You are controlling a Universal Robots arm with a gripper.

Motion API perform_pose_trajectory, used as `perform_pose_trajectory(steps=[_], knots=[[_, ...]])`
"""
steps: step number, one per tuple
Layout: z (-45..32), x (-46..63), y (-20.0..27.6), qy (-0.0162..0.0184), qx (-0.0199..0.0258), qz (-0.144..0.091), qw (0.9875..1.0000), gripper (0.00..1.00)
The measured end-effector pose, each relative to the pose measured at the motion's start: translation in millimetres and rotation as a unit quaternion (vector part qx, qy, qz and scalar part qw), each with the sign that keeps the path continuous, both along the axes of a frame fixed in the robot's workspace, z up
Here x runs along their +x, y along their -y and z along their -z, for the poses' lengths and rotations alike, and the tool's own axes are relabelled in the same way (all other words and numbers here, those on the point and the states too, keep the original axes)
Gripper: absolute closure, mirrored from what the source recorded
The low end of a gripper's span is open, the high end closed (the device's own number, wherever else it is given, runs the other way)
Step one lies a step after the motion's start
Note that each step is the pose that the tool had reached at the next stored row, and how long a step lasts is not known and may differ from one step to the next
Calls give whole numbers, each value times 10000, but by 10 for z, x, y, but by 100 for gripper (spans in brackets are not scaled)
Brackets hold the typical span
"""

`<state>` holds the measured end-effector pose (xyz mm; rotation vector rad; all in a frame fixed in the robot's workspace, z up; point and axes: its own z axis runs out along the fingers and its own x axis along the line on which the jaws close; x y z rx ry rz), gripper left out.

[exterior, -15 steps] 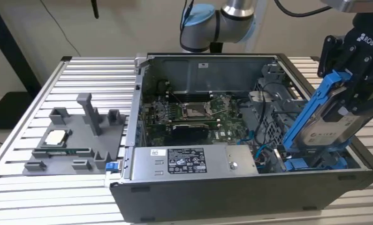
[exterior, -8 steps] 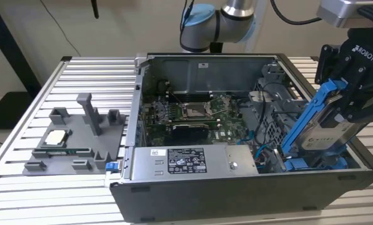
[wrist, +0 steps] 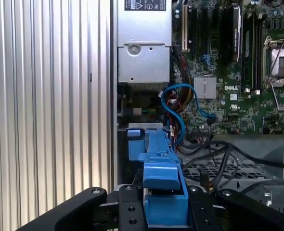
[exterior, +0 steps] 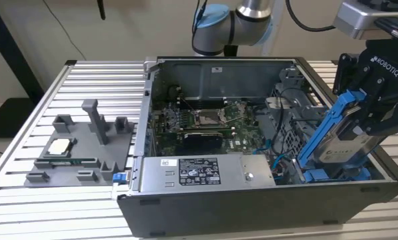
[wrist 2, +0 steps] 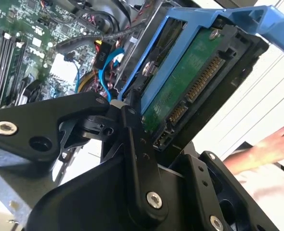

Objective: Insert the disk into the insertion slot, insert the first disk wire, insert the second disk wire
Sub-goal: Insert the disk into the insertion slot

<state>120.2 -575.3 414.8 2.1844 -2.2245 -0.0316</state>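
Silver-grey disk (exterior: 346, 142) in a bright blue plastic carrier (wrist: 161, 175) hangs tilted over the blue-railed grey metal insertion slot (exterior: 336, 175); the black gripper (exterior: 366, 120) clamps it. The second wrist view shows its green circuit-board underside (wrist 2: 180, 82).

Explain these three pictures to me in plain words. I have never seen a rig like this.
This is a robot arm working over an open computer case on a slatted metal table. The exterior view watches from off the arm; both wrist views come from cameras riding near its claw. The claw is shut on the disk, a hard drive in a blue carrier, tilted above the insertion slot, its lower end near the slot's blue rails. Beside the case sits a grey tray with a small processor chip.
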Motion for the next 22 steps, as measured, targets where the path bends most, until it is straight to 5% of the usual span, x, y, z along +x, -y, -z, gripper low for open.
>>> perform_pose_trajectory(steps=[10,22], knots=[[63,13,-34,0,11,0,10000,67],[260,20,-37,0,10,0,10000,67]])
